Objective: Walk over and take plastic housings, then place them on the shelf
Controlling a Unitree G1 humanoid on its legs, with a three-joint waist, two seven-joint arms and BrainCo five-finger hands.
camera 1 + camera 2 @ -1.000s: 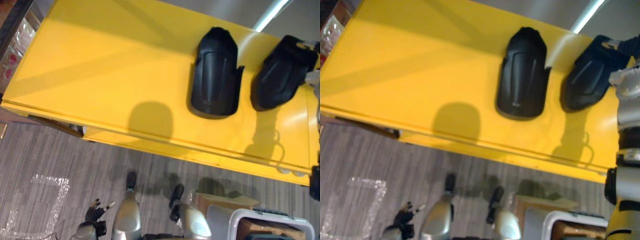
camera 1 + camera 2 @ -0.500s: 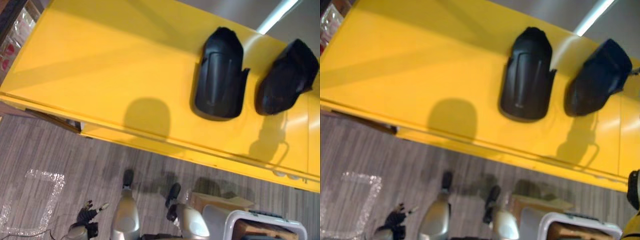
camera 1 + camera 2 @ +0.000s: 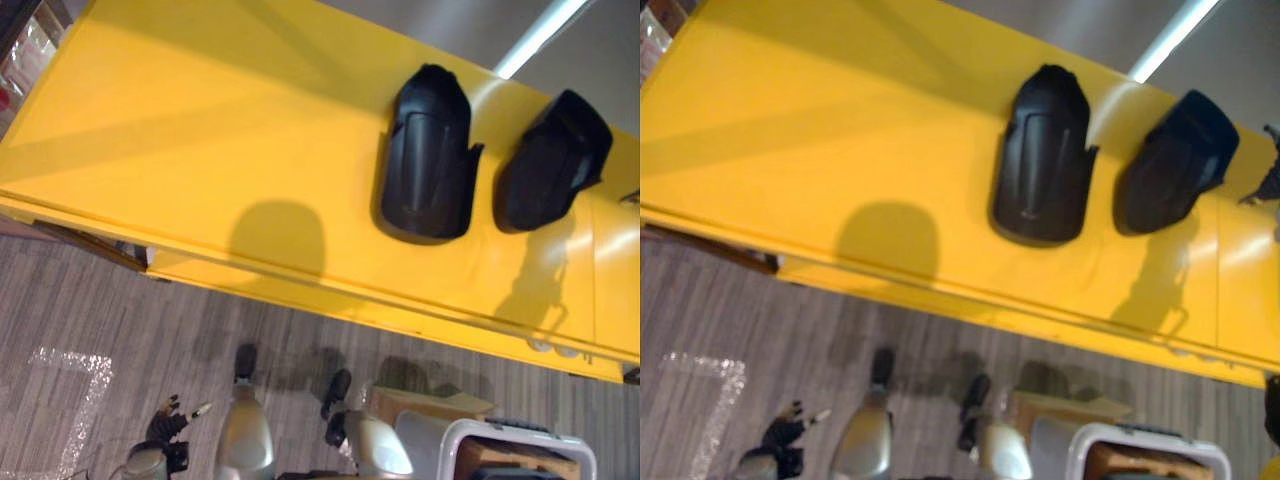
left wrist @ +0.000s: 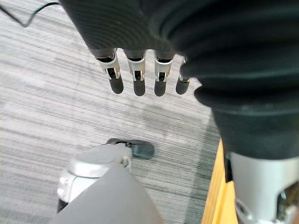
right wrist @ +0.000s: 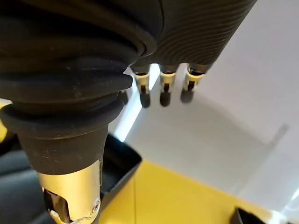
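I am keeping the fingers of my right hand (image 5: 161, 86) straight and apart, gripping nothing, over the flat yellow shelf (image 3: 200, 130). A long black plastic housing (image 3: 425, 150) and a shorter black plastic housing (image 3: 552, 160) are lying on the shelf, the shorter one nearer to this hand. My left hand (image 4: 135, 77) is hanging relaxed and empty, off to the left of them.

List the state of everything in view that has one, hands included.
Left housing: lying on the yellow shelf, unheld.
Right housing: lying on the shelf beside it, apart, unheld.
Left hand: open, empty, held beside the shelf, above the height of its top.
Right hand: open, empty, raised over the shelf.
White bin: on the floor, open-topped, contents unclear.
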